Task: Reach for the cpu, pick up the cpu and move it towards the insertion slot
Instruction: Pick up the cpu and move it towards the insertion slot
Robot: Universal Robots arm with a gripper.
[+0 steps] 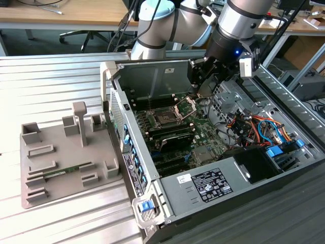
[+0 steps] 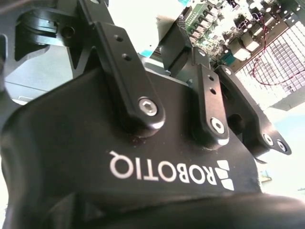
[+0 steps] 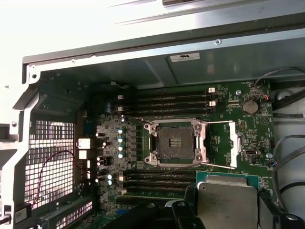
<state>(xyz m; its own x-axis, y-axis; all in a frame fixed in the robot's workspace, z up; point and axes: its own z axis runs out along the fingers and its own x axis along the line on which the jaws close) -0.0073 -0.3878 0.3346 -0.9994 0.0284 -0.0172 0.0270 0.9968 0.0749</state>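
A: The cpu (image 3: 228, 202) sits between the pincer's black fingers (image 3: 183, 217) in the first wrist view, its pale metal top facing the camera, level and square to the board below. A green edge shows along its upper side.

B: State of the pincer (image 3: 224, 217)?

A: Pressed onto the cpu; one dark finger shows at each side of the chip. In the exterior view the pincer (image 1: 207, 81) hangs from the arm (image 1: 172, 23) inside the open computer case (image 1: 152, 71), near the case's rear wall, above the motherboard (image 1: 203, 129).

B: Position of the insertion slot?

A: In the first wrist view the insertion slot (image 3: 174, 141) lies on the green board, dark in the centre, with its silver hinged frame (image 3: 234, 143) swung open beside it. The cpu is held near the slot but apart from it, over the long black memory slots (image 3: 157, 176). A second bank of memory slots (image 3: 174, 100) lies on the slot's far side. In the exterior view the insertion slot (image 1: 166, 119) is towards the exterior view's left of the pincer.

B: Other items?

A: A grey parts tray (image 1: 66, 162) rests on the ribbed metal table (image 1: 51, 81) beside the case, holding a long green memory stick (image 1: 63, 171). In the second wrist view the pincer's black link bars (image 2: 128, 76) show close up.
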